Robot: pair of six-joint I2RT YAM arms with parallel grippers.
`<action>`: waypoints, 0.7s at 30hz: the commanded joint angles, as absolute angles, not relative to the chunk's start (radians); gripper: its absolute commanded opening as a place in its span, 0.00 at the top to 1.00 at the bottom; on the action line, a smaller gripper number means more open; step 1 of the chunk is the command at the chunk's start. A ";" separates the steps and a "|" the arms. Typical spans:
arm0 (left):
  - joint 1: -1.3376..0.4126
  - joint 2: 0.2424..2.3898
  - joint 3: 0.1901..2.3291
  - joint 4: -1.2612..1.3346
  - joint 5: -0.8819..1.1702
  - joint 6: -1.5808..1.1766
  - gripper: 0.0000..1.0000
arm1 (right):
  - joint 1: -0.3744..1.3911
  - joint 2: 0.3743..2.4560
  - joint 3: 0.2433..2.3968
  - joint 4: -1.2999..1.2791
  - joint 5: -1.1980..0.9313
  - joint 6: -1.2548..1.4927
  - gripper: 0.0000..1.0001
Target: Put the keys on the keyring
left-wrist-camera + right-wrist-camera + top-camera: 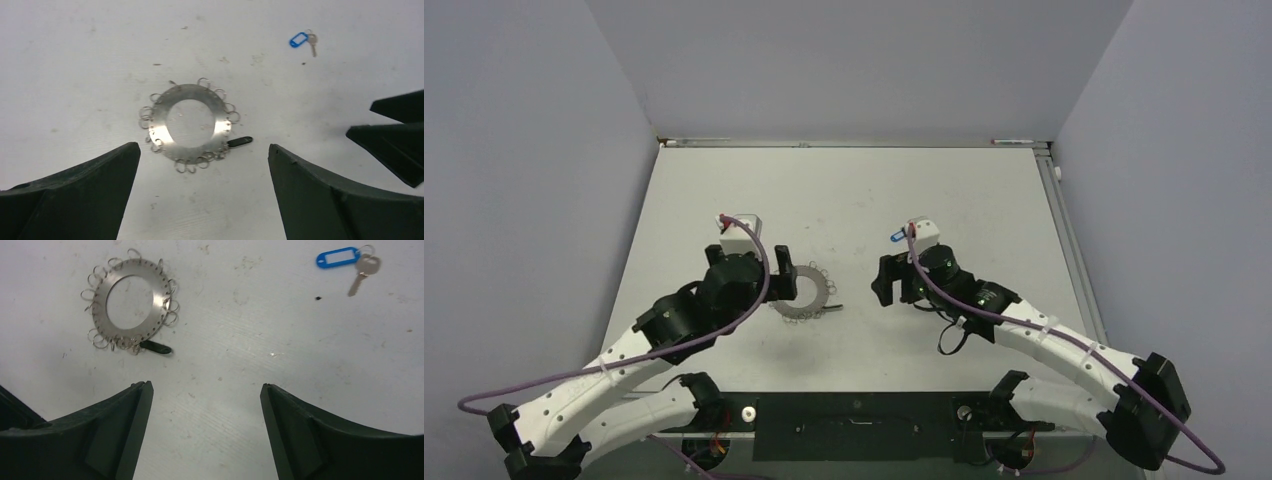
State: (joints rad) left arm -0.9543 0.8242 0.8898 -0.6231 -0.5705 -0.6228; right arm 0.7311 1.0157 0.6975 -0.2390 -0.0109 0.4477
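The left gripper point(202, 146) and right gripper point(205, 386) flank the keyring point(189, 122), both with jaws spread. The black-headed key point(240, 142) touches its rim. The blue-tagged key point(345, 260) lies well apart.

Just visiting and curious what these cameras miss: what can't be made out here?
- Black-headed key: its blade is lost among the keyring's wire loops in both wrist views, so hooked or merely touching, I cannot tell.
- Blue-tagged key: in the top view only a blue speck shows; too small.
- Keyring, top view: left edge hidden behind the left end effector.

Bright, even diffuse light; shadows faint, soft-edged; wrist views sharp; mild sheen on keyring point(192, 92).
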 commanded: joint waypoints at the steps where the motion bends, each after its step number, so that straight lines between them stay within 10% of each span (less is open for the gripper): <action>1: -0.821 0.785 0.885 -0.746 -0.597 -0.398 0.00 | 0.883 1.108 0.750 -0.139 0.064 0.414 0.19; 21: -0.492 0.770 0.816 -0.632 -0.277 -0.354 0.06 | 1.108 1.733 1.113 -0.036 0.092 0.376 0.50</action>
State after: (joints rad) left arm -0.4995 0.8009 0.8135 -0.6735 -0.2855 -0.3691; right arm 1.0985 1.6985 1.0615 -0.0902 0.1032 0.3706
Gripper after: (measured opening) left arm 0.938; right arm 0.528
